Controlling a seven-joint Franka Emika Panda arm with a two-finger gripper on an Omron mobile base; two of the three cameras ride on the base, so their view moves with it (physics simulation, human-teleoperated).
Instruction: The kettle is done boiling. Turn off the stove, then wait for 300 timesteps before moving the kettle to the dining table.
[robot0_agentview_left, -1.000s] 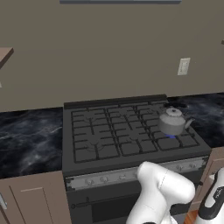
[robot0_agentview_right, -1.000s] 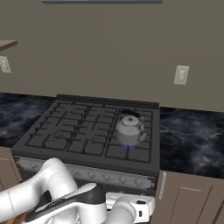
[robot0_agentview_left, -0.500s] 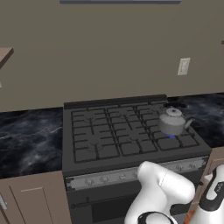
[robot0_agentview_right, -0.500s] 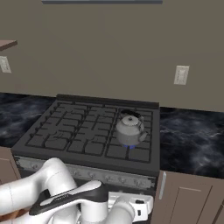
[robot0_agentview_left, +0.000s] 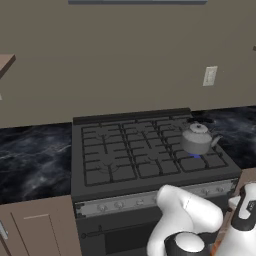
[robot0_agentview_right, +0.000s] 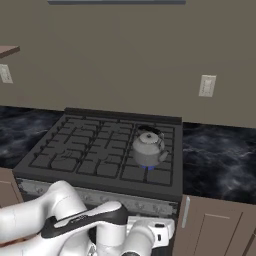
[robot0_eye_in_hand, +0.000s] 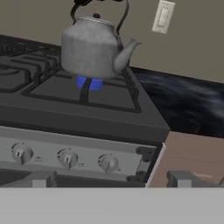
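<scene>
The silver-grey kettle (robot0_agentview_left: 197, 140) (robot0_agentview_right: 148, 146) (robot0_eye_in_hand: 92, 46) stands upright on the stove's right front burner. A blue flame (robot0_eye_in_hand: 89, 83) burns under it. The black stove (robot0_agentview_left: 135, 155) (robot0_agentview_right: 95, 150) (robot0_eye_in_hand: 65, 94) has a silver front strip with three knobs (robot0_eye_in_hand: 68, 158) visible in the hand view. My gripper (robot0_eye_in_hand: 111, 180) is low in front of that strip, at its right end. It is open wide, with nothing between its fingertips (robot0_eye_in_hand: 41, 179), and it is well short of the knobs and the kettle. The dining table is out of view.
Black marble counter (robot0_agentview_left: 35, 160) (robot0_agentview_right: 220, 160) (robot0_eye_in_hand: 188, 100) runs on both sides of the stove, over brown cabinets (robot0_agentview_left: 35, 225) (robot0_eye_in_hand: 192, 153). A wall outlet (robot0_agentview_left: 210, 76) (robot0_agentview_right: 206, 85) sits behind the right counter. My white arm fills the bottom of both base views.
My arm's links have shifted slightly at the bottom of the base views. The kettle and its flame are unchanged, and the gripper is still open.
</scene>
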